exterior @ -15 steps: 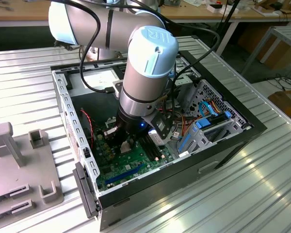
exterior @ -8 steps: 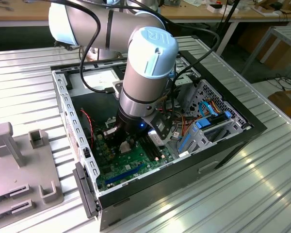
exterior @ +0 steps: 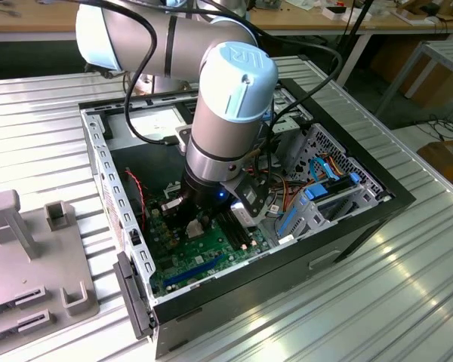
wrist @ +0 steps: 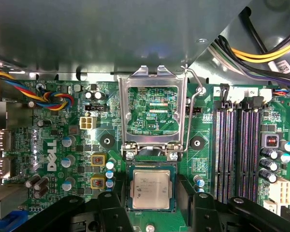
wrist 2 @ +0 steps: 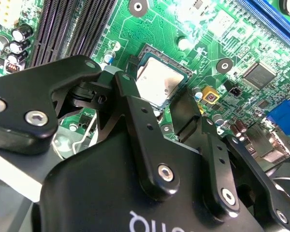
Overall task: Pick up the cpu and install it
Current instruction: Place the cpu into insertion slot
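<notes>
Glossy black plastic and bolted links of the gripper (wrist 2: 159,94) are seen closest in the second wrist view. Directly beneath them the cpu (wrist: 152,189) is found lying flat inside its socket (wrist: 152,165) on the motherboard (wrist: 205,130). The chip is not clamped (the gripper straddles it, open a little wider than the chip). The placing step is taken to be in hand, at or near its end: the chip looks level and square within the dark socket frame. The load plate (wrist: 123,111), however, is hinged open just beyond the gripper and the wire lever (wrist: 189,118) is raised beside it, so nothing is locked yet. Whatever move follows is judged to call for a straight vertical path with no sideways drag, since the seated chip could be skewed and the open plate stands close. The cpu's lid is a dull metal square with rounded corners, the plate is thin, bright stamped steel with a window, and the lever is a bent steel rod. To one side of the gripper, long dark memory slots (wrist: 237,150) are ranged in parallel, and small cylindrical capacitors (wrist: 66,141) are dotted over the green, finely traced board. In the exterior view the arm (exterior: 226,113) is seen reaching down into the black sheet-metal computer case (exterior: 234,305).
</notes>
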